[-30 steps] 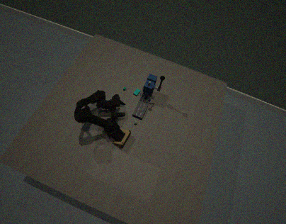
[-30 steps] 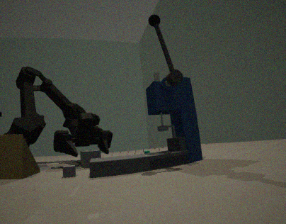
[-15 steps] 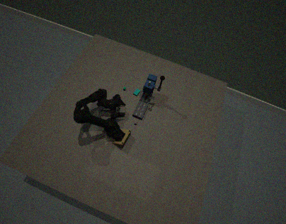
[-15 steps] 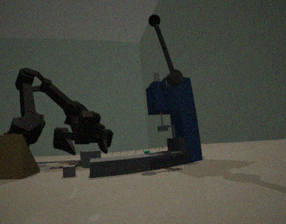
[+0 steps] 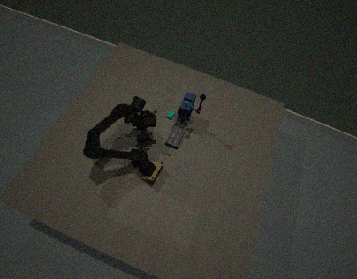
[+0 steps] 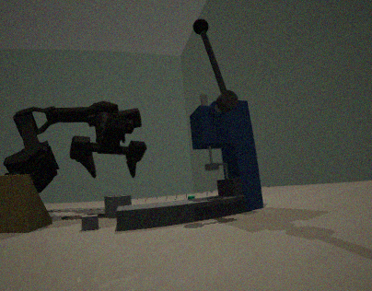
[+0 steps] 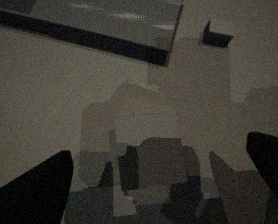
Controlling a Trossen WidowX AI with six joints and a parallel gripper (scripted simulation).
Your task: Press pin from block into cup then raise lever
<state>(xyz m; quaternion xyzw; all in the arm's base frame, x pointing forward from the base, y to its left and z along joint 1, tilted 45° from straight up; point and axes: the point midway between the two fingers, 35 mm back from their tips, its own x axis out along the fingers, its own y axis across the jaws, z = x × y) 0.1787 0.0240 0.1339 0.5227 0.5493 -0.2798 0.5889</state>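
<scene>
The blue press stands at the end of its long dark bed, with its lever raised and the knob up. The grey block stands on the table behind the bed's free end, not under the punch. A small grey cup sits on the table just off that end of the bed. My gripper is open and empty, hanging well above the block. In the wrist view the block is lost among shadows.
The arm's yellow base is to the left of the bed. A green piece and a smaller green bit lie on the table beside the press. The scene is dim.
</scene>
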